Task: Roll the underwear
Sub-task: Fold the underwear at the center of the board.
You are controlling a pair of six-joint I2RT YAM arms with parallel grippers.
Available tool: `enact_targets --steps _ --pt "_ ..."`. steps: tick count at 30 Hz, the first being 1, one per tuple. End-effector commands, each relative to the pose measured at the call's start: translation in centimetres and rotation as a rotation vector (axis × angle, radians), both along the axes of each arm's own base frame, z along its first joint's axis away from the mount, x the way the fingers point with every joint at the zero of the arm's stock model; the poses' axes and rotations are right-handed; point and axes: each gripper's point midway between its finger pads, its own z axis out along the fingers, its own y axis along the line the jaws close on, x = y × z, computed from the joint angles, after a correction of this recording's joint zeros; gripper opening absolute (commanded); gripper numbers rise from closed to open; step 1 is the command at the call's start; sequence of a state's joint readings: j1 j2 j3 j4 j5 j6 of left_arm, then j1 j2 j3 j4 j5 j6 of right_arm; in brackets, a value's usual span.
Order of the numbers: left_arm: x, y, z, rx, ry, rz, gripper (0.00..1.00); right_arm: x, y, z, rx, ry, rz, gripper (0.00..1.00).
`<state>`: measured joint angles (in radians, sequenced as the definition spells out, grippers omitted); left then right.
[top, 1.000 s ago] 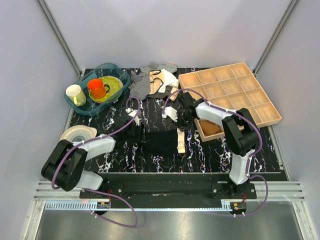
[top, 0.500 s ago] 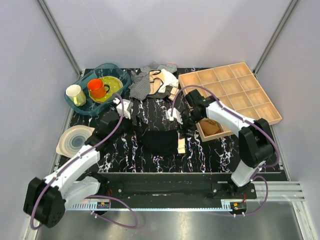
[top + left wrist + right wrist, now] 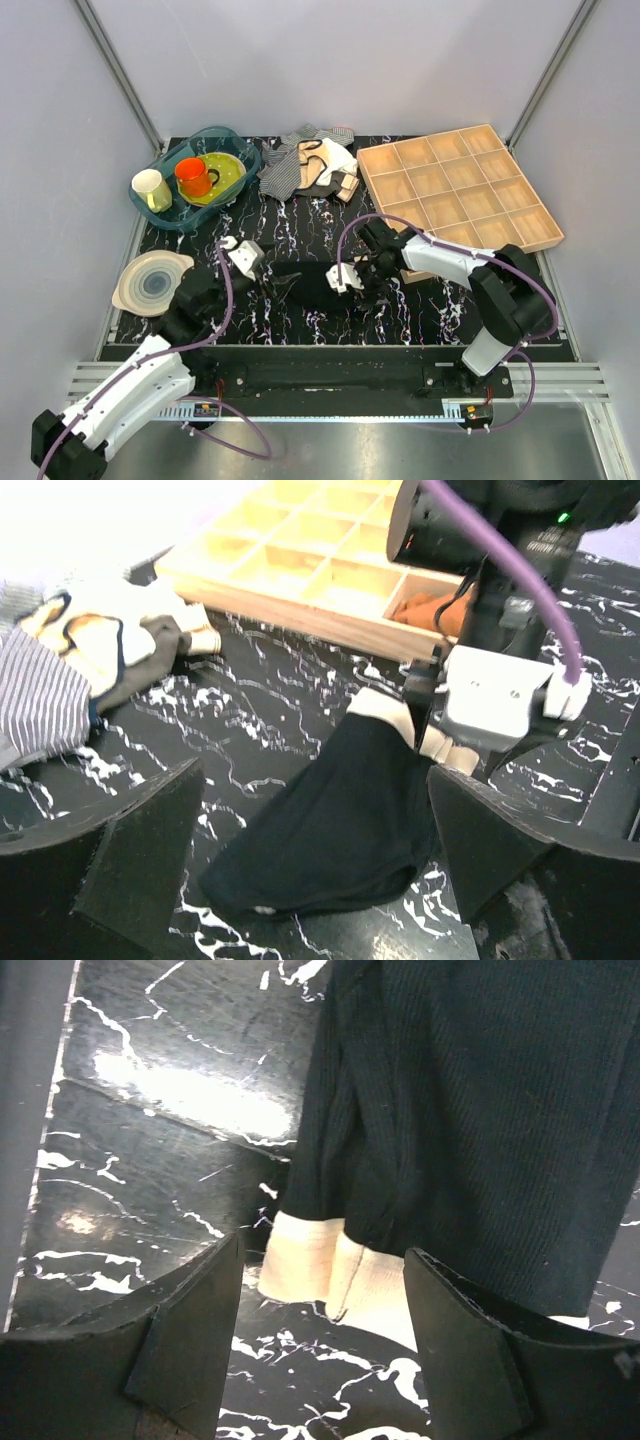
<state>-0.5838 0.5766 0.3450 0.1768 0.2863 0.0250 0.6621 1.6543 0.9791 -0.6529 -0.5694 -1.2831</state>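
The underwear is a black garment with a cream band, lying bunched on the black marbled table between the two grippers. In the left wrist view it lies flat, with the cream band at its far end. My left gripper is open, its fingers wide apart on either side of the garment's near end. My right gripper is open and hovers over the cream band at the underwear's edge. From above the left gripper and right gripper face each other.
A wooden compartment tray stands at the back right, with a tan-brown bundle in one near cell. A pile of clothes with striped cloth lies at the back. A blue bin holds cups and a plate. A grey plate lies left.
The left gripper has risen above the underwear's left end. The right gripper has come down to its right end. The underwear is now bunched narrower.
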Motion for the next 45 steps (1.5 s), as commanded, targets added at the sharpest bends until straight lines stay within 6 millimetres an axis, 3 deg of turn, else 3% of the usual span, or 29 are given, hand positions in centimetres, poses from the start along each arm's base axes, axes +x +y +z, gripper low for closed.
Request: enact_targets --steps 1,3,11,14,18,20,21,24,28,37,38,41,45 --pt "-0.5 -0.8 3.3 -0.023 -0.18 -0.049 0.98 1.5 0.7 -0.4 -0.001 -0.104 0.001 0.72" --pt "-0.9 -1.3 3.2 -0.01 -0.186 -0.077 0.98 1.3 0.5 -0.9 -0.019 -0.097 -0.003 0.7" --pt "-3.2 -3.1 2.5 0.048 -0.261 -0.182 0.97 0.6 -0.5 -2.5 -0.087 -0.106 -0.021 0.46" --pt "-3.9 -3.6 1.8 0.088 -0.278 -0.208 0.97 0.4 -0.5 -2.3 -0.095 -0.085 -0.037 0.35" --pt "-5.2 -5.1 -0.5 0.184 -0.274 -0.284 0.97 0.7 0.3 -0.3 -0.058 -0.014 -0.057 0.3" --pt "-5.6 -5.6 -1.8 0.237 -0.264 -0.315 0.97 0.3 0.1 0.3 -0.057 0.053 -0.065 0.29" --pt "-5.9 -6.1 -3.0 0.271 -0.239 -0.345 0.96 1.1 0.5 1.6 -0.014 0.071 -0.078 0.29" --pt "-6.2 -7.1 -4.9 0.342 -0.206 -0.401 0.95 1.5 0.2 2.8 0.001 0.142 -0.089 0.28" --pt "-6.0 -8.1 -6.9 0.427 -0.183 -0.446 0.92 1.4 -0.3 2.7 -0.018 0.22 -0.099 0.28" --pt "-3.3 -10.7 -10.2 0.6 -0.195 -0.49 0.83 1.9 -0.7 2.4 -0.014 0.267 -0.126 0.28" --pt "-2.9 -11.3 -9.8 0.6 -0.203 -0.49 0.79 2.1 -0.8 2.5 -0.01 0.269 -0.131 0.28" --pt "-2.6 -11.8 -12.0 0.663 -0.153 -0.52 0.68 2.3 -0.7 2.8 0.003 0.286 -0.143 0.28" --pt "-2.4 -12.6 -12.6 0.674 -0.124 -0.54 0.59 2.4 -0.9 2.9 0.015 0.299 -0.158 0.28"
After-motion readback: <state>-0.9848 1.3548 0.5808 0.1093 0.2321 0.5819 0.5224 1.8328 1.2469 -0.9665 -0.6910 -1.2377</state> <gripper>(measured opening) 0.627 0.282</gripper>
